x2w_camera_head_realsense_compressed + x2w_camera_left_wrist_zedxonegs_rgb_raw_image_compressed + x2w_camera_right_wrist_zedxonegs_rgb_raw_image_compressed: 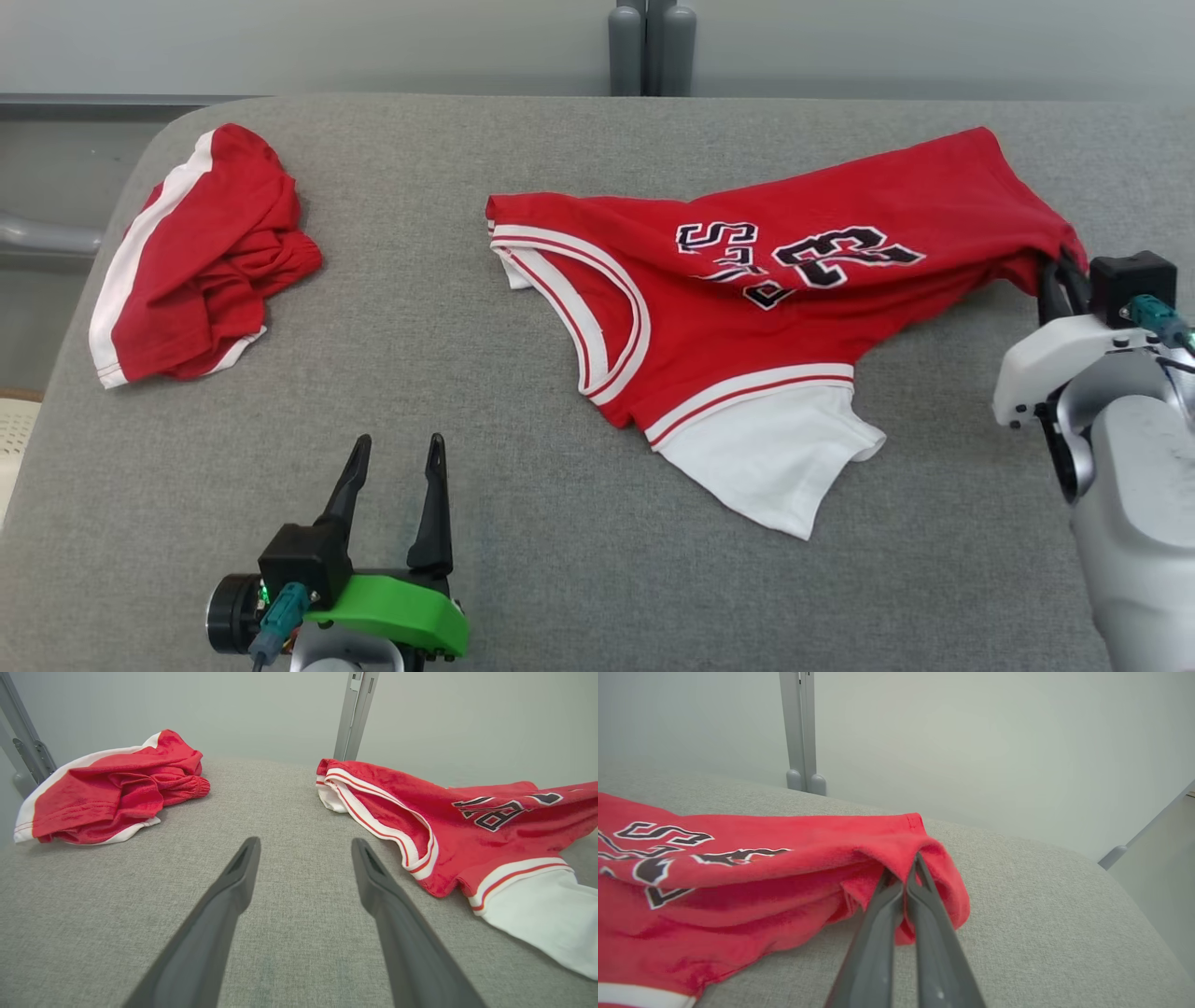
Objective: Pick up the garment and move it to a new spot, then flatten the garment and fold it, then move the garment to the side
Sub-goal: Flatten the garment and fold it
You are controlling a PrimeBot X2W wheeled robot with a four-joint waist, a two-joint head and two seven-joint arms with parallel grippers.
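A red jersey (pixel 775 289) with white trim, black numbers and a white undershirt part lies spread over the right half of the grey padded table (pixel 523 485). My right gripper (pixel 1060 266) is shut on the jersey's right hem corner, lifting that edge slightly. In the right wrist view the closed fingers (pixel 878 914) pinch a fold of the red jersey (pixel 738 877). My left gripper (pixel 397 462) stands open near the front left, holding nothing. In the left wrist view its fingers (pixel 224 905) point between the two garments, with the jersey (pixel 467 830) to their right.
A second red garment with white stripes (pixel 201 257) lies crumpled at the table's far left, also seen in the left wrist view as a red bundle (pixel 112 788). Grey posts (pixel 651 47) rise behind the table's back edge. The table's rounded left edge drops off near a pale object (pixel 14 439).
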